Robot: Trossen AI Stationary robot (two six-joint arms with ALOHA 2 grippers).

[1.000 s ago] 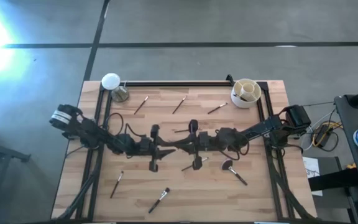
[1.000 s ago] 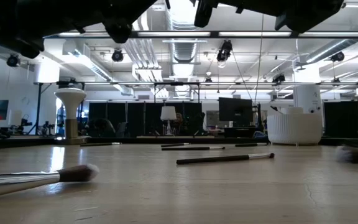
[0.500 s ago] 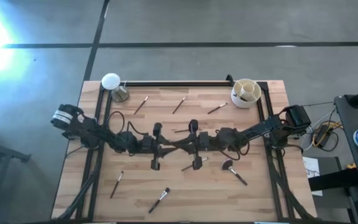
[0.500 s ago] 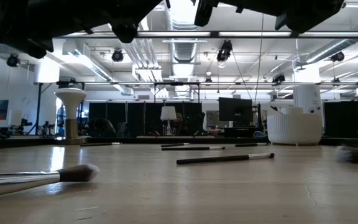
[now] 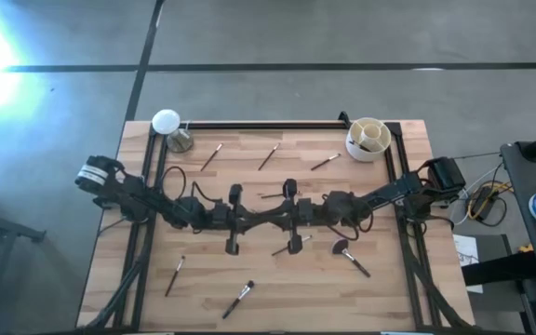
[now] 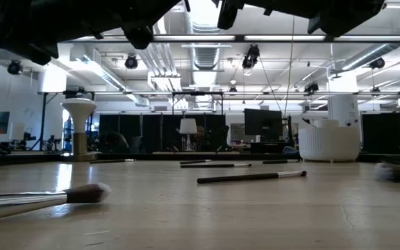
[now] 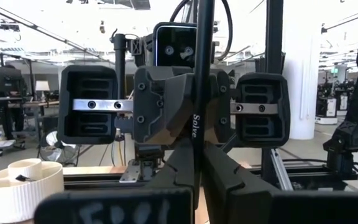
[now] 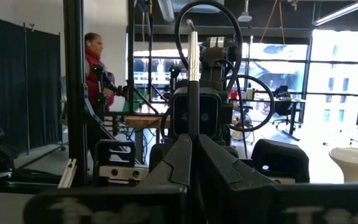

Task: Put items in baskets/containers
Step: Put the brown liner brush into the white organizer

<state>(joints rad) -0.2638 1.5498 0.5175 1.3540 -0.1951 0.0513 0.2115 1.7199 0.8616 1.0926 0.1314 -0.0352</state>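
We saw the left gripper (image 5: 261,221) and the right gripper (image 5: 270,219) meeting nose to nose above mid-table. Each had its fingers clamped on one brush (image 7: 199,87), its thin handle standing up between them in both wrist views. The cup (image 5: 368,139) stood well apart from both sets of fingers, behind the right arm. Loose brushes (image 5: 237,299) lay on the table (image 5: 277,279) around them.

left gripper (image 5: 266,220) closed since a second ago, now meets right gripper (image 5: 270,220) tip to tip, each clamped on the brush (image 7: 201,93) held between them
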